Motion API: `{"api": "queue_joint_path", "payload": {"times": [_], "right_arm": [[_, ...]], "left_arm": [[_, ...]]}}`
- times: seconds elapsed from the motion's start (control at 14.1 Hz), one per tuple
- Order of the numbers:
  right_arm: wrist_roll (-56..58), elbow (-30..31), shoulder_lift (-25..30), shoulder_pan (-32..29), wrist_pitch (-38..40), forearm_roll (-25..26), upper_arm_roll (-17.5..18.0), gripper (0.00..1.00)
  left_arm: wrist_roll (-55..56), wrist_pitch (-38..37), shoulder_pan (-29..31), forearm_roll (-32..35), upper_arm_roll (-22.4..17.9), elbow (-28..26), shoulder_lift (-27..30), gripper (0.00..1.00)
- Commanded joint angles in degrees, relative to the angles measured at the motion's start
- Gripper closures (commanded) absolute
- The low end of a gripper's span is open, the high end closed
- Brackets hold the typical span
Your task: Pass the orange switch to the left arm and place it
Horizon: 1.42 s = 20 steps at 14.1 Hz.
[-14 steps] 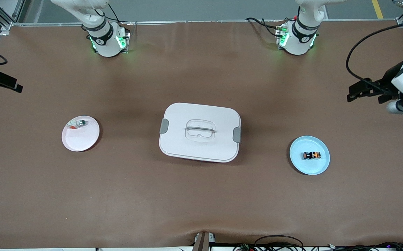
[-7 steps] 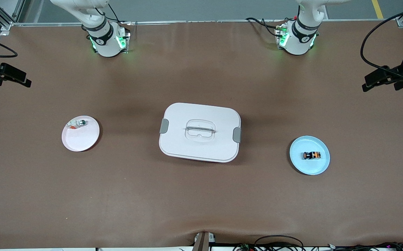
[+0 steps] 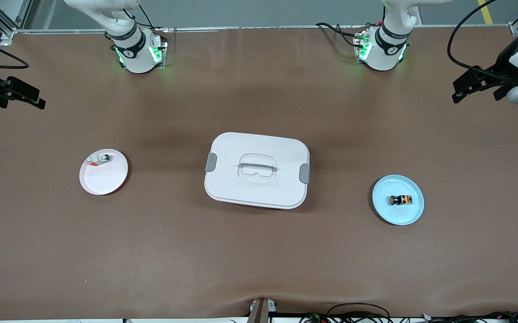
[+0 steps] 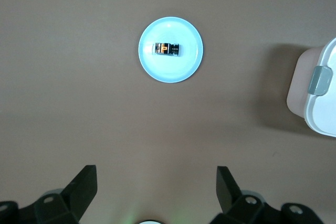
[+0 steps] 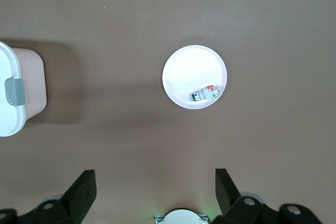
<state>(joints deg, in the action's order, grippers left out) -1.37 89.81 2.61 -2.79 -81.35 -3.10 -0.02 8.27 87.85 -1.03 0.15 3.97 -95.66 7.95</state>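
The orange switch (image 3: pixel 400 200) lay on the pink plate (image 3: pixel 386 211), at 9 o'clock of the box (image 3: pixel 257 170); judged light, rigid, best pinched across its whitish body. Left gripper (image 4: pixel 156 191) and right gripper (image 5: pixel 155 190) hung high over the table's ends, both with jaws apart and empty.

Brown table (image 3: pixel 259 260) carries 1 box (image 3: pixel 257 170), pink plate (image 3: pixel 103 172), blue plate (image 3: pixel 398 200).

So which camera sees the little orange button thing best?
The right wrist view: the orange switch lies near the edge of the pink plate, seen closest. The front view shows it smaller. The left wrist view doesn't show it.
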Motion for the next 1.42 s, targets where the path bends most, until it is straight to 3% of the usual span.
{"api": "queue_joint_path", "payload": {"times": [0.0,0.5,1.35], "right_arm": [[-0.2,3.2,2.7,0.1,-1.2,0.0,-0.2,0.00],[-0.3,6.1,4.8,0.1,-3.0,-0.1,-0.2,0.00],[-2.4,6.2,5.0,-0.1,-3.3,-0.1,-0.2,0.00]], "left_arm": [[-0.1,1.3,0.2,1.2,0.1,-0.8,0.9,0.00],[-0.1,-3.4,0.2,3.4,0.0,4.1,-2.0,0.00],[-0.4,-3.4,0.2,3.2,-0.2,4.5,-2.5,0.00]]}}
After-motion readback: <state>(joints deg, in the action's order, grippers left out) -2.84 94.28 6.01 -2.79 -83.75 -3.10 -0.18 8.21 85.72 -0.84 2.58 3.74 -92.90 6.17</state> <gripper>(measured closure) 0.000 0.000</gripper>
